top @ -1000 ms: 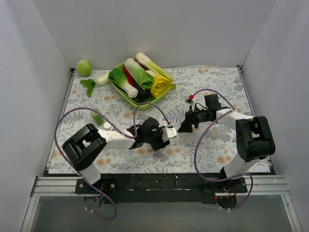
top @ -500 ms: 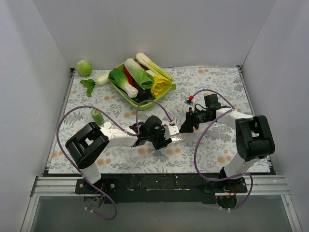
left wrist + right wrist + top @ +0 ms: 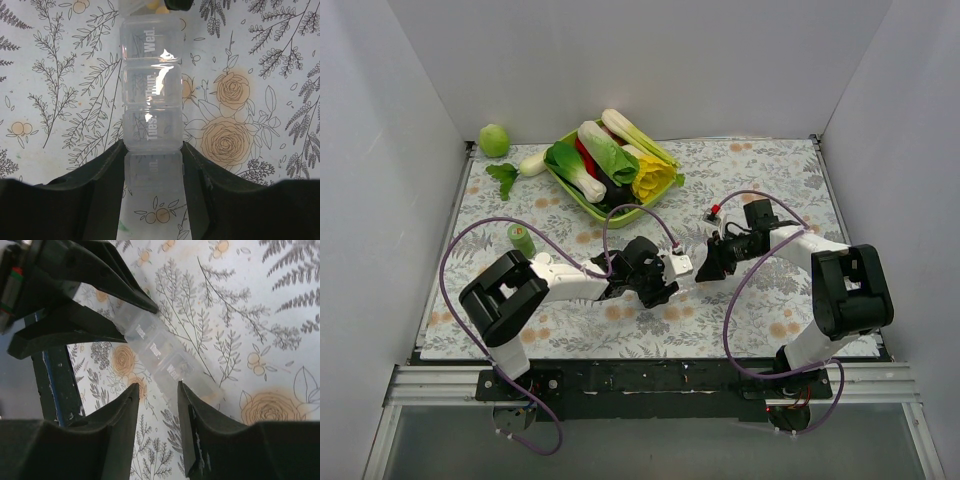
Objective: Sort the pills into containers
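The pill organiser [image 3: 152, 100] is a narrow strip of clear, hard plastic. It is a row of square lidded cells with rounded corners, and white day labels such as "Wed." show through the glossy lids. It sits on the near side of the green tray [image 3: 582, 203], a little to that tray's right, over the flowered tablecloth [image 3: 770, 180]. I cannot tell whether it rests on the cloth or hangs just above it.

It looks light and stiff, but the smooth walls are likely slippery and the thin lids could pop or crack under a hard squeeze. The long flat sides seem the safest place to grip it, across a single cell.

The left gripper [image 3: 152, 150] is clamped on the strip in just that way, its black fingers pressing both sides near one end. The right gripper [image 3: 157, 385], slightly nearer the tray's right corner, has its jaws spread, with the strip's free end lying just beyond the tips and nothing held.

No loose pill shows clearly.
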